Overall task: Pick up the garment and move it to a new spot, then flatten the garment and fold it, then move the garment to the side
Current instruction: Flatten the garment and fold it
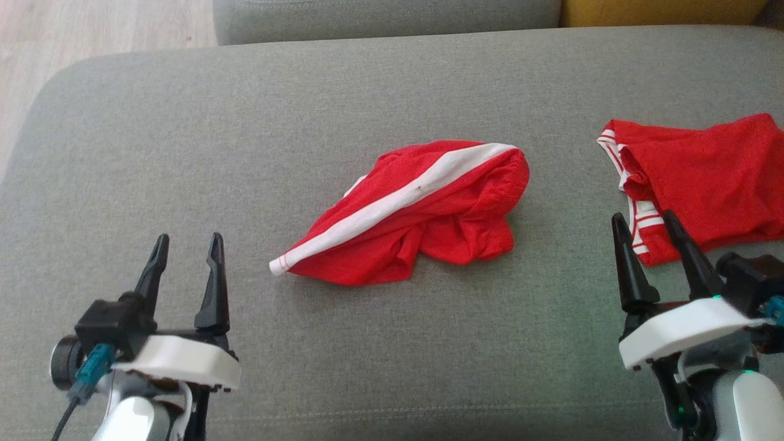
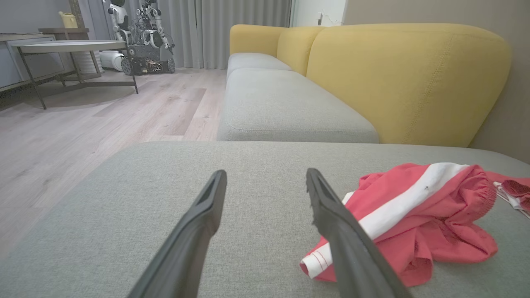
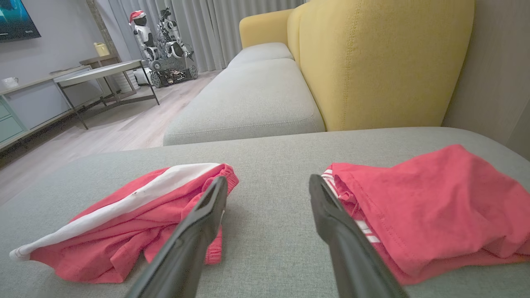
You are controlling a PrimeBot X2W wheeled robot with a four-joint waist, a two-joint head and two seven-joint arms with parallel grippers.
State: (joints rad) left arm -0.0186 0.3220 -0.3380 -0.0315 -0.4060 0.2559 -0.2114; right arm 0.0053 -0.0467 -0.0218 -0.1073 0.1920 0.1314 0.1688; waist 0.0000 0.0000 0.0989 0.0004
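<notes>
Your left jaws at 7 o'clock and right jaws at 4 o'clock both stand wide and empty over the grey sofa cushion [image 1: 184,110]. The crumpled red shorts [image 1: 422,214], white stripe up, lie at the centre between them. Watch the right side. It hangs just beside a second red garment [image 1: 716,177] at 3 o'clock and could snag it. Pinching a single layer would likely drag the bundle unevenly.

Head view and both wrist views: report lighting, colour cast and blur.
Head view: even soft light, the crumpled garment true red with a faint shadow under its near edge. Left wrist view: it looks washed-out pink, and the left gripper's fingers blur toward the bottom edge. Right wrist view: same pink cast on the second garment.
</notes>
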